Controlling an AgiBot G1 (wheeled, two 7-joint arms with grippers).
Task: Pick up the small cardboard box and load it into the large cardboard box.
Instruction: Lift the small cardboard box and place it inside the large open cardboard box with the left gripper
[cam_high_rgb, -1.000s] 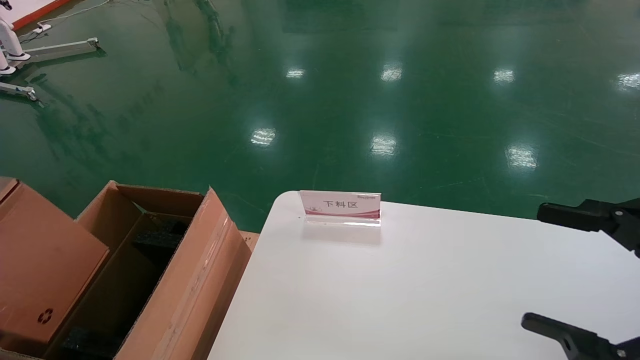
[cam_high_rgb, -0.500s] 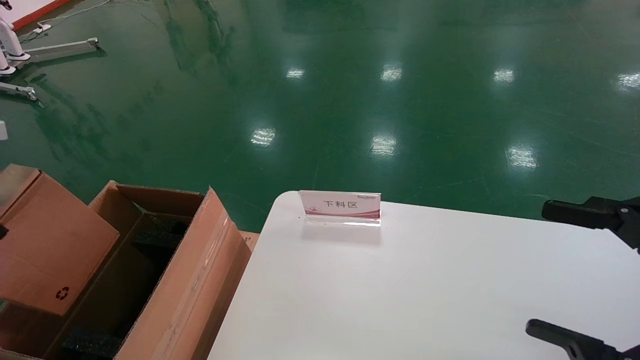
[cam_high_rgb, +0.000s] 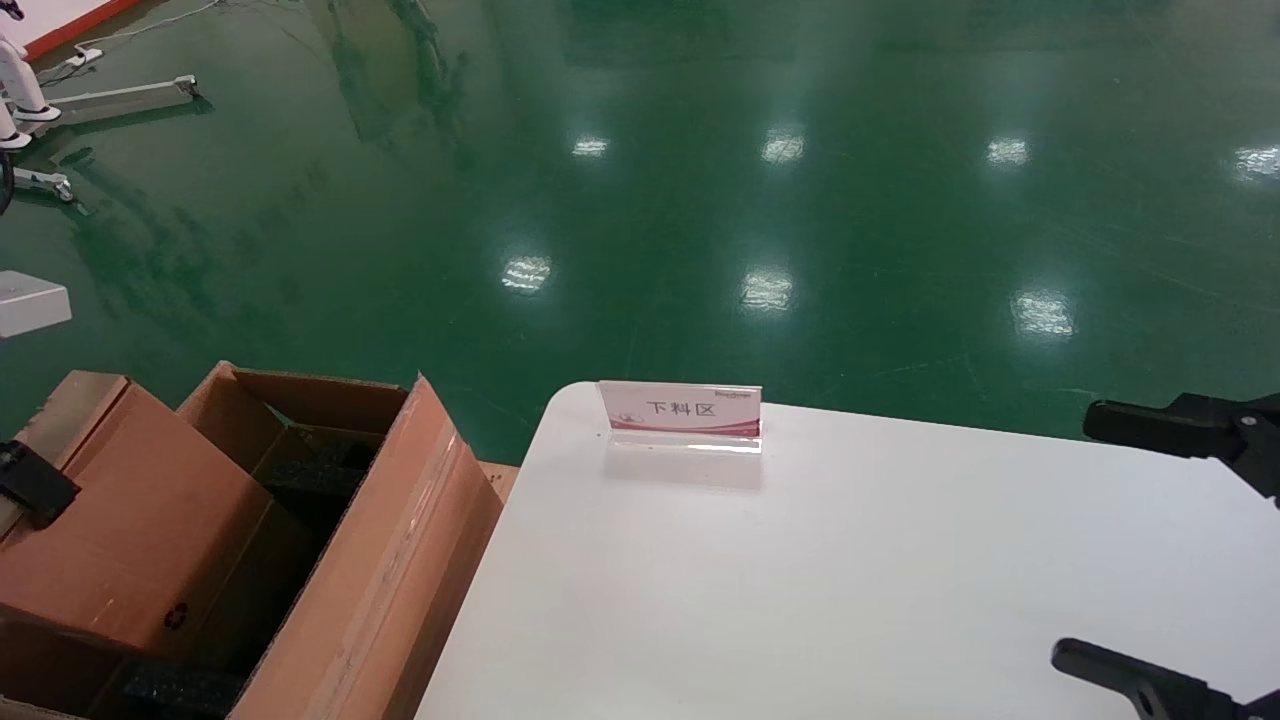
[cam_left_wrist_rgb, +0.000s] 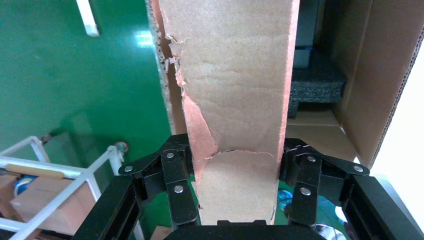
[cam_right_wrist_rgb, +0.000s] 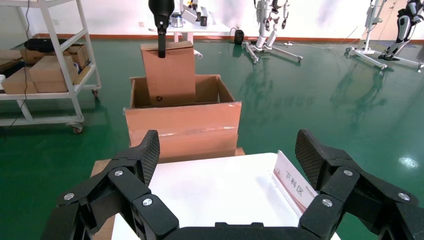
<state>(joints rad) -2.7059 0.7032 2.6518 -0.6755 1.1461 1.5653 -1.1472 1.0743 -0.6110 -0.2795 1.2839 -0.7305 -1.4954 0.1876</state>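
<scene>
Your left gripper (cam_left_wrist_rgb: 235, 192) has its jaws clamped on the small cardboard box (cam_high_rgb: 130, 520), gripping its two opposite sides. The box hangs tilted at the far left, its lower end dipping into the open top of the large cardboard box (cam_high_rgb: 390, 560), which stands on the floor just left of the white surface (cam_high_rgb: 850, 580). Black foam blocks (cam_left_wrist_rgb: 315, 85) lie inside the carton. Your right gripper (cam_right_wrist_rgb: 227, 155) hovers over the right side of the surface, jaws wide apart and holding nothing. A small sign (cam_high_rgb: 681, 412) stands at the surface's far edge.
</scene>
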